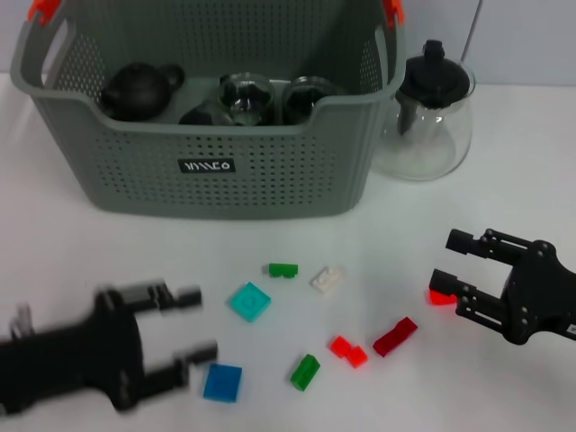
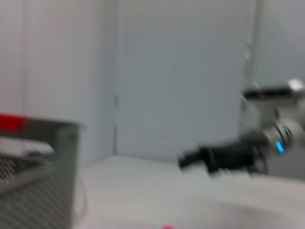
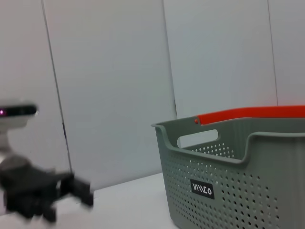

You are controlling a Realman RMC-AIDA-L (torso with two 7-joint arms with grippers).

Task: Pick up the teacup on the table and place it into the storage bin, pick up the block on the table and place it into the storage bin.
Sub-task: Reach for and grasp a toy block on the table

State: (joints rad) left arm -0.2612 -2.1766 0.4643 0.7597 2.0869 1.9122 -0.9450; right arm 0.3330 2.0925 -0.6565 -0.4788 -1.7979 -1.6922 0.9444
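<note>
At 4 o'clock of the left hand (image 1: 193, 326) (open, empty) lay the blue block (image 1: 222, 382), just beside its lower finger. Right hand (image 1: 443, 261), also open, sat well apart. Storage bin (image 1: 216, 171) stood at 12 o'clock.

This looks like a robotics lab or test room rather than a home. A plain white tabletop (image 1: 504, 180) stands against bare pale wall panels (image 3: 109, 86), and small loose toy blocks (image 1: 249, 301) lie spread out as practice props.
</note>
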